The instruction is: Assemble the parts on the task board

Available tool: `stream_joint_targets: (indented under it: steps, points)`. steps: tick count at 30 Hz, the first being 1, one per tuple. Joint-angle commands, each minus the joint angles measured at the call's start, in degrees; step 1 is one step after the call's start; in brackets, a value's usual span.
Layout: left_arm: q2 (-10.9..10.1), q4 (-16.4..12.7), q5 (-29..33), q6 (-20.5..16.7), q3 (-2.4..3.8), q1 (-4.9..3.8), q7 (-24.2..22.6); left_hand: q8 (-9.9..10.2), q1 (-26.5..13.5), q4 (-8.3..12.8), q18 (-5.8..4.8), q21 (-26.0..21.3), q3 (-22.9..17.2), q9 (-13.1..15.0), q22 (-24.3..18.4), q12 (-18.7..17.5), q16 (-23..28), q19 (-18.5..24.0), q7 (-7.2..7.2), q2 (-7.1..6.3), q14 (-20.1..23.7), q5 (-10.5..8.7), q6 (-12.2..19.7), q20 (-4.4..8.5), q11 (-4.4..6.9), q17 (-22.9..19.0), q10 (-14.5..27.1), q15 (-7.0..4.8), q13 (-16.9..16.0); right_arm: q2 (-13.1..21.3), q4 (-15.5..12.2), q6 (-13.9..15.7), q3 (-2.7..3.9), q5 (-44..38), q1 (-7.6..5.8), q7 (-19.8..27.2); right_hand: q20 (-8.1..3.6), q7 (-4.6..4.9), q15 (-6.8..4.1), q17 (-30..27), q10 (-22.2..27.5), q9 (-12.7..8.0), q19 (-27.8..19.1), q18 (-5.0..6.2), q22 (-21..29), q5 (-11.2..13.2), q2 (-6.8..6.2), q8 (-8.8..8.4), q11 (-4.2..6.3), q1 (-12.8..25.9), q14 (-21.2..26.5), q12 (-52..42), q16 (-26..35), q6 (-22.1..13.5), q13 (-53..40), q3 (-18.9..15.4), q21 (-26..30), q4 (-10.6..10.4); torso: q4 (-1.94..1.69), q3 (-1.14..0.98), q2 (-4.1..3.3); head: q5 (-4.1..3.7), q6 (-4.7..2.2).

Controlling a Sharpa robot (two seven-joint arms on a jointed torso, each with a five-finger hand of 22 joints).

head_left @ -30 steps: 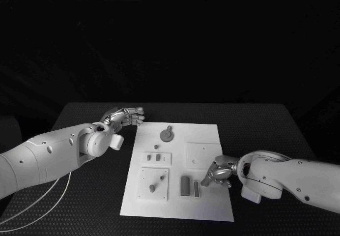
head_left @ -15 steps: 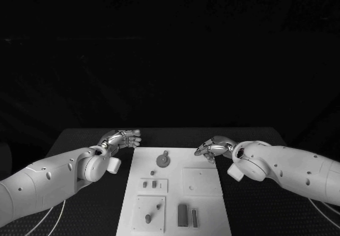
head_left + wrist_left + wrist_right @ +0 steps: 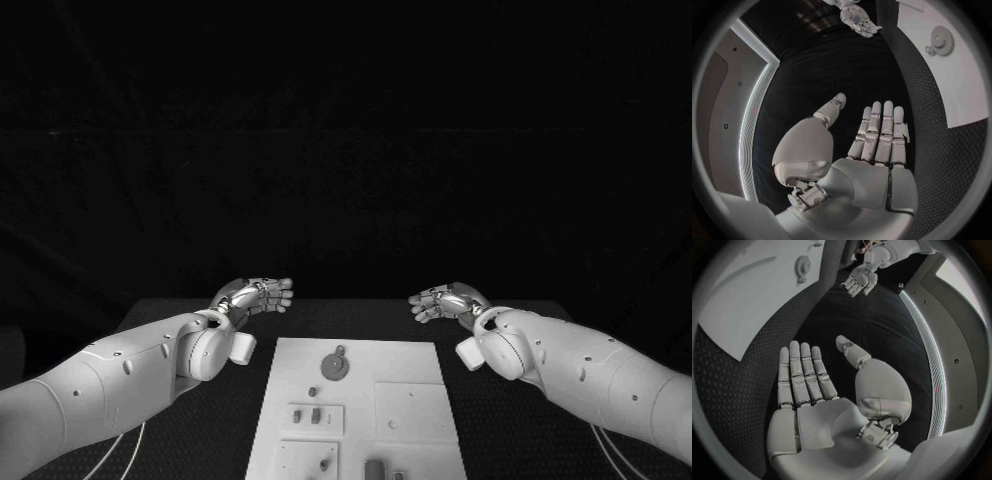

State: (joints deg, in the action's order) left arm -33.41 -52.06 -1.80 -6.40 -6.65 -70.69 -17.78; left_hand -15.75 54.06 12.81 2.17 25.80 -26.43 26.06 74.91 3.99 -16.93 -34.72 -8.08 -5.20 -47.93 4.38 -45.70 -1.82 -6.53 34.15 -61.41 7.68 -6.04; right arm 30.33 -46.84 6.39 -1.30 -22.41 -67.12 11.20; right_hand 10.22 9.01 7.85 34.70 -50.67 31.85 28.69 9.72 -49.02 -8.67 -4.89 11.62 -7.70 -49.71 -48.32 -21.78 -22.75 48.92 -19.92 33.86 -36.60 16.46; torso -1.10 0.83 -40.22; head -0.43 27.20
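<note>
Head view shows the task board (image 3: 378, 400), a flat white rectangular plate, lying in the middle of the black table (image 3: 498, 425), which has a fine woven texture. Its long axis runs from the robot toward the far edge of the table. Near the far end of the board lies a round grey gear-shaped part (image 3: 335, 366) with a small knob beside it. Closer to the robot sits a small raised white block (image 3: 316, 418) that carries two short dark parts standing in its slots. To the right of this block is a square white panel (image 3: 408, 410) with a tiny peg on it.

Both hands are raised above the far end of the table, well apart from the board. The left hand (image 3: 257, 296) is metallic silver on a smooth white arm; its fingers (image 3: 879, 135) are straight and lie side by side, with the thumb spread away, and they hold nothing. The right hand (image 3: 446, 300) is the same: its fingers (image 3: 801, 375) are stretched out, thumb apart, touching nothing.
</note>
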Motion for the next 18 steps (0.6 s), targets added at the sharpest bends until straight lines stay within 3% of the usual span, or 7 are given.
stream_joint_targets:
  steps: [1,3,8,11,12,15,18]
  points:
    - [1.0,0.9,0.3,-0.5,0.05,0.00,-0.8,0.7,0.2,0.1,-1.00,-1.8,-0.2,-0.2,-0.3,-0.4,2.1,2.1,0.46,-0.57,2.8,-0.22,1.5,-0.89,0.21,-1.0,2.4,0.91,1.0,-0.4,0.9,-0.1,0.47,4.5,0.87,4.5,0.67,-0.03,0.32,-2.0,-1.0,-0.5,-1.1,-0.50,1.6,0.2,0.76,-0.04,-0.17,-0.3,0.4,2.4,1.8,-0.8,3.4,-1.5,2.5,0.1,0.04,-0.21,0.57,0.46,-0.07]
    - [1.1,1.1,0.3,-0.5,0.05,0.01,-0.9,1.1,0.3,0.1,-1.44,-3.4,-0.2,-0.3,-0.7,-0.3,3.5,3.8,0.97,-0.88,4.8,-0.25,2.7,-1.49,0.60,-1.9,4.4,1.40,1.8,-0.4,0.9,-0.1,1.32,5.1,1.29,5.1,1.19,-0.32,0.44,-3.8,-1.5,-1.0,-1.8,-0.44,2.8,-0.2,0.75,0.01,-0.27,-0.2,0.9,4.5,3.2,-1.4,6.1,-3.0,4.3,0.2,-0.06,-0.35,0.67,0.64,0.12]
    - [1.2,1.0,0.1,-0.1,0.05,0.05,-0.9,0.6,0.3,-0.1,-1.76,-3.9,-0.1,-0.1,-0.7,-0.2,4.0,3.9,1.15,-0.85,5.4,-0.30,2.4,-1.25,0.82,-2.3,5.0,0.78,2.0,-1.0,0.6,-0.2,3.10,5.1,2.22,5.8,1.79,-0.53,0.33,-6.2,-3.6,-1.7,-2.5,-0.38,3.8,-0.5,1.29,0.48,-0.26,0.0,0.8,8.0,4.1,-1.7,9.8,-4.9,6.2,0.1,-0.27,-0.71,0.58,0.67,-0.07]
    - [1.1,0.9,0.1,0.5,0.04,0.09,-1.0,0.3,0.2,-0.2,-1.92,-4.0,-0.1,0.0,-0.6,-0.1,4.2,3.9,1.20,-0.71,5.6,-0.30,1.9,-1.16,0.81,-2.4,4.8,0.63,2.0,-0.9,-0.2,-0.4,3.23,5.2,2.25,5.9,1.83,-0.60,0.31,-6.3,-3.7,-1.8,-2.5,-0.36,3.9,-0.6,1.39,0.52,-0.23,0.0,0.8,8.2,4.1,-1.7,10.1,-5.0,6.3,0.1,-0.39,-0.86,0.56,0.85,-0.05]
    - [1.0,1.1,0.0,-0.2,-0.01,0.07,-0.1,15.7,-54.1,-12.8,-2.17,-25.8,26.4,-26.1,-23.0,-4.0,16.9,34.7,8.08,5.20,47.9,-4.38,45.7,1.82,6.53,-34.2,61.4,-7.68,6.0,-0.9,0.3,0.1,3.17,3.8,2.15,3.6,-10.22,-9.01,-7.85,-34.7,50.7,-31.9,-28.7,-9.72,49.0,8.7,4.89,-11.62,7.70,49.7,48.3,21.8,22.7,-48.9,19.9,-33.9,36.6,-16.5,-0.21,-0.60,0.55,0.69,-0.07]
    - [0.8,0.4,0.0,-0.9,0.11,0.26,-0.3,15.7,-54.1,-12.8,-2.17,-25.8,26.4,-26.1,-27.5,-4.0,16.9,34.7,8.08,5.20,47.9,-4.38,45.7,1.82,6.53,-34.2,61.4,-7.68,6.0,-0.6,-0.4,0.7,3.14,4.1,2.23,3.8,-10.22,-9.01,-7.85,-34.7,50.7,-31.9,-28.7,-9.72,49.0,8.7,4.89,-11.62,7.70,49.7,48.3,21.8,22.7,-48.9,19.9,-33.9,36.6,-16.5,-0.15,-0.61,0.91,0.68,0.24]
    - [0.2,-1.4,0.1,-2.5,0.41,0.73,-0.8,15.7,-54.1,-12.8,-2.17,-25.8,26.4,-26.1,-32.6,-4.0,16.9,34.7,8.08,5.20,47.9,-4.38,45.7,1.82,6.53,-34.2,61.4,-7.68,6.0,0.0,-2.1,2.3,3.07,4.9,2.42,4.4,-10.22,-9.01,-7.85,-34.7,50.7,-31.9,-28.7,-9.72,49.0,8.7,4.89,-11.62,7.70,49.7,48.3,21.8,22.7,-48.9,19.9,-33.9,36.6,-16.5,-0.02,-0.63,1.78,0.65,0.98]
